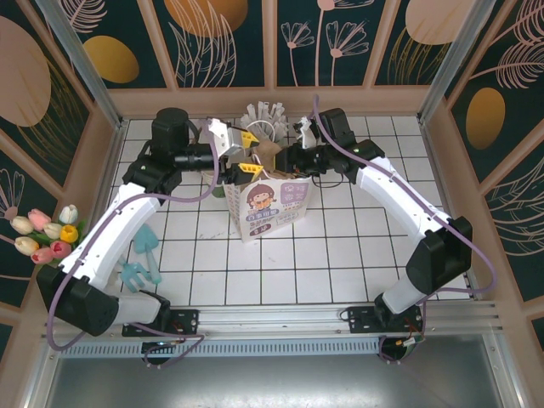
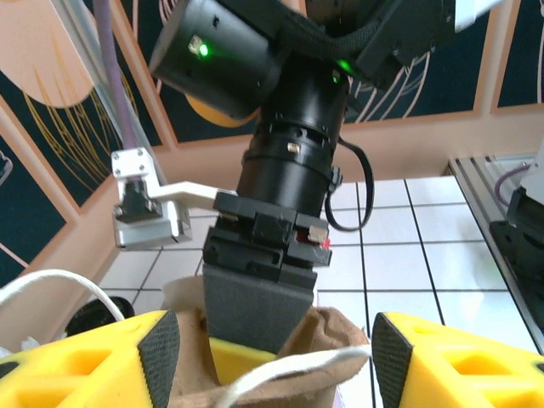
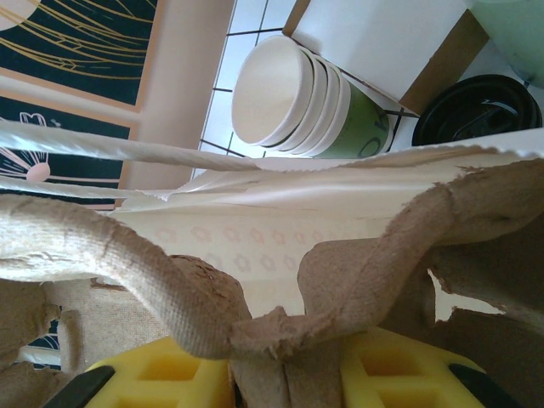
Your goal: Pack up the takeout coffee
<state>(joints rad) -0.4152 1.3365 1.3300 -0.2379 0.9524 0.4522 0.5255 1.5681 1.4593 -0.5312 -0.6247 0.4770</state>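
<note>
2 grippers meet over the paper bag point(image 1: 270, 208): right gripper point(image 3: 285, 374) pinches the brown carrier point(image 3: 357, 280), left gripper point(image 2: 274, 357) stands open around the bag's white handle. Your takeout coffee point(image 3: 478, 104) sits behind, beside the cream cups point(image 3: 289, 93).

Bag point(image 1: 270, 206) top crowded — nr tiles point(image 1: 280, 272) free

Printed matter stands on the front face of the paper bag point(image 1: 274, 206), at centre frame in the top view: a cartoon girl's face with rows of characters beneath it, in what appears to be Chinese script, too small to read. In the right wrist view, at upper centre, the green wall of the outermost cup in the stack of paper cups point(image 3: 297, 98) carries pale lettering; only rounded fragments show and no word can be made out. No brand name, number or sign is legible elsewhere.
</note>
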